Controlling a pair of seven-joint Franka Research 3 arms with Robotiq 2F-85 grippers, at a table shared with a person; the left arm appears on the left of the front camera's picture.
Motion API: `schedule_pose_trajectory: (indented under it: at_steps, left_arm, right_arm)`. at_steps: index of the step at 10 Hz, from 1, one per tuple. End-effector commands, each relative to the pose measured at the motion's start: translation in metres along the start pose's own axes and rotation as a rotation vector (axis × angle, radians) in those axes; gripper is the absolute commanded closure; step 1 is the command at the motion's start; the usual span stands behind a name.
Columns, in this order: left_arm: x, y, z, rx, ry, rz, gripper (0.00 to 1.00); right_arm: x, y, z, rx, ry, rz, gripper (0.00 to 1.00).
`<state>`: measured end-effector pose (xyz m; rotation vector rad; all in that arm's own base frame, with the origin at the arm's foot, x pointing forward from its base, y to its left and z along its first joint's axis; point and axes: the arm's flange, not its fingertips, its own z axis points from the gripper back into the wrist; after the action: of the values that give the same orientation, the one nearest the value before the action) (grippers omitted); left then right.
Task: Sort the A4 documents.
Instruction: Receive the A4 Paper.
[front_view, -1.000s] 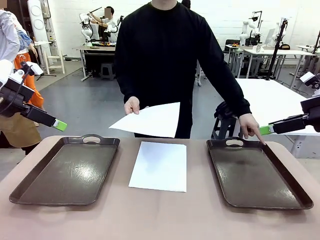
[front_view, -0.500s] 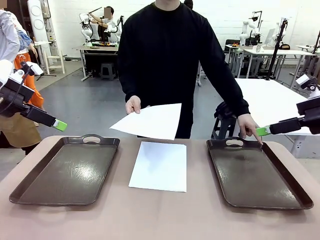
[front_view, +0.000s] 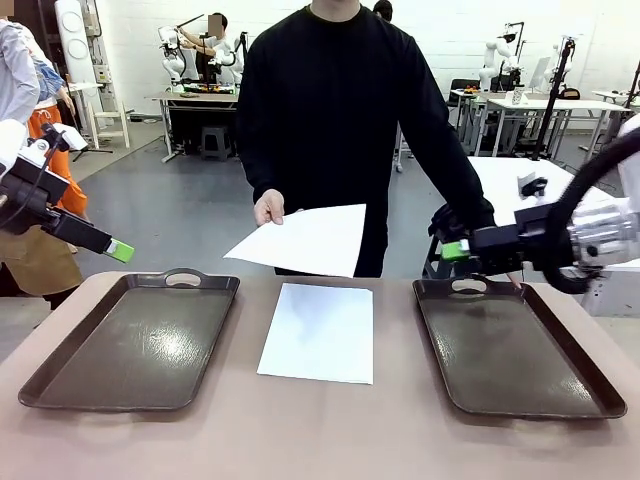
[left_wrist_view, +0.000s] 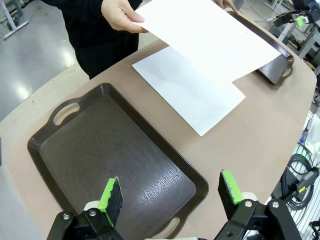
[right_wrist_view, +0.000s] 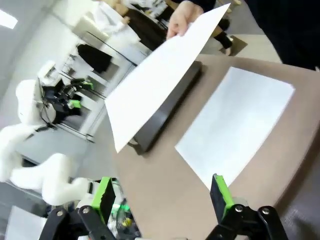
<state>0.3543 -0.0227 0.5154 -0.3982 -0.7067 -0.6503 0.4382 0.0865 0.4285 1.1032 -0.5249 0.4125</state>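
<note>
One A4 document (front_view: 318, 332) lies flat on the table between two dark brown trays. A second white sheet (front_view: 300, 240) is held out over the table's far edge by the person's hand (front_view: 267, 208). My right gripper (front_view: 455, 250) hovers open above the far end of the right tray (front_view: 510, 345), pointing at the held sheet (right_wrist_view: 160, 75); in its own view the fingers (right_wrist_view: 162, 195) stand wide apart with nothing between them. My left gripper (front_view: 118, 250) hangs open above the left tray (left_wrist_view: 100, 150), and its own view shows its fingers (left_wrist_view: 170, 192) empty.
The left tray (front_view: 130, 345) has nothing in it, and neither does the right one. The person in black stands at the table's far side, between the trays. The flat sheet (right_wrist_view: 235, 120) lies just ahead of and below my right gripper.
My right arm has swung in from the right edge towards the middle, now over the right tray's far handle and covering the person's pointing hand. The left arm and both sheets stay put.
</note>
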Motion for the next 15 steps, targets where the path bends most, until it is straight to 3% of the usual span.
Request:
schedule_pose_trajectory:
  at_steps: [1, 5, 9, 15]
  left_arm:
    - [-0.001, 0.003, 0.000, -0.012, -0.007, -0.005, 0.00]
    - [-0.001, 0.003, 0.000, -0.012, -0.007, -0.005, 0.00]
    - [-0.001, 0.003, 0.000, -0.012, -0.007, -0.005, 0.00]
    - [-0.001, 0.003, 0.000, -0.012, -0.007, -0.005, 0.00]
  right_arm:
    - [0.023, -0.024, -0.025, 0.055, 0.006, -0.129, 0.00]
    - [0.049, -0.057, -0.081, 0.238, -0.008, -0.355, 0.00]
    - [0.057, -0.065, -0.123, 0.307, -0.047, -0.491, 0.00]
    - [0.069, -0.059, -0.157, 0.338, -0.052, -0.549, 0.00]
